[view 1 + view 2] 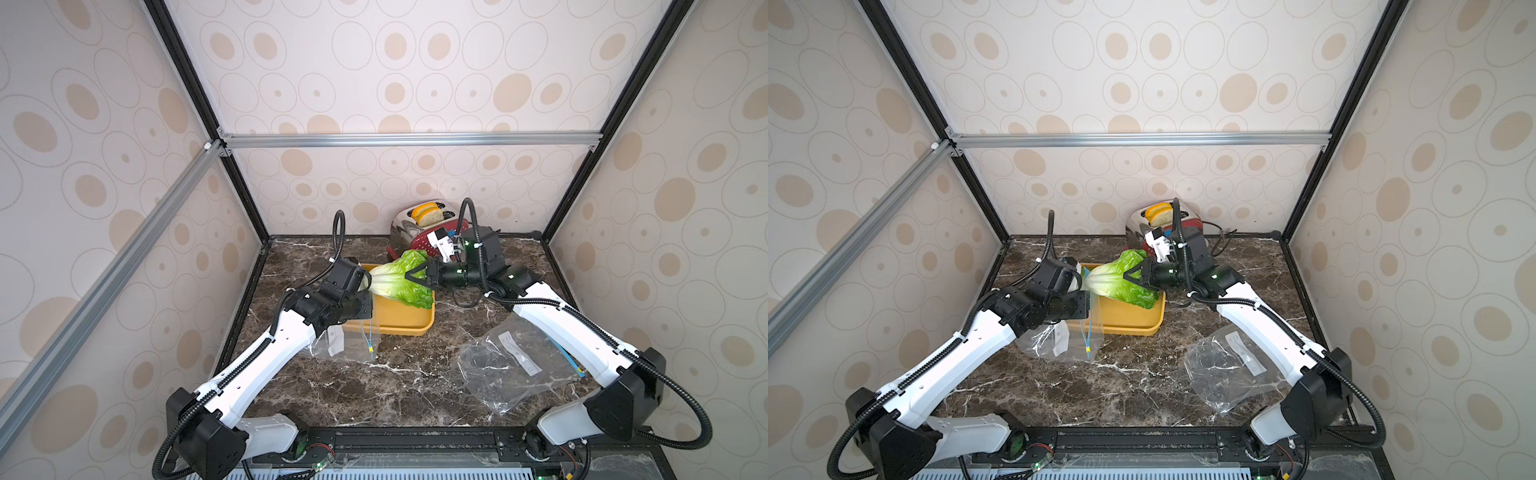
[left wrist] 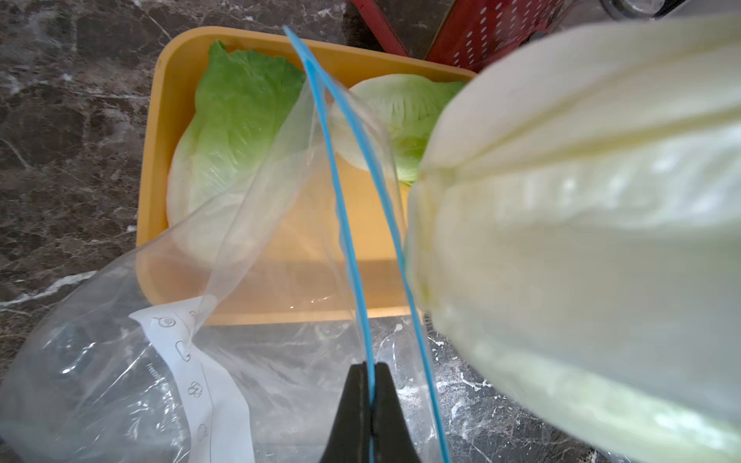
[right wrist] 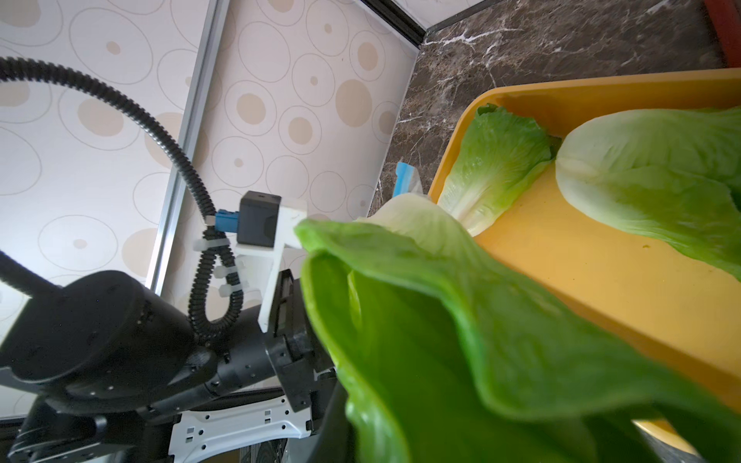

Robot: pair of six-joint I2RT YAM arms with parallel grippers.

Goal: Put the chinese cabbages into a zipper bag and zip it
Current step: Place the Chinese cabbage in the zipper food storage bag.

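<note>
**A:** Top views first: what are the jaws doing?

**B:** In both top views the right gripper (image 1: 409,276) is pinched onto the green leaves of the lifted cabbage (image 1: 392,282). It holds the cabbage lengthwise above the yellow tray (image 1: 399,326), white base pointing at the left gripper (image 1: 368,305). I can't make out the left jaws from up here. The zipper bag (image 1: 353,345) hangs below them onto the marble table (image 1: 374,395). A spare bag (image 1: 507,370) lies flat near the right arm, and a toaster (image 1: 415,222) stands at the back.

**A:** And the left wrist view?

**B:** There the left jaws are pressed together on one blue zip strip (image 2: 348,240), so the bag's mouth gapes. The cabbage's base sits just beside that mouth; I can't tell whether it is past the rim. This view also shows a second cabbage (image 2: 228,152) and a third cabbage (image 2: 401,116) lying in the tray, hidden from above.

**A:** Right wrist?

**B:** Green leaf fills the lower right of it and hides the right jaws. The two heads lie in the tray beyond.
</note>
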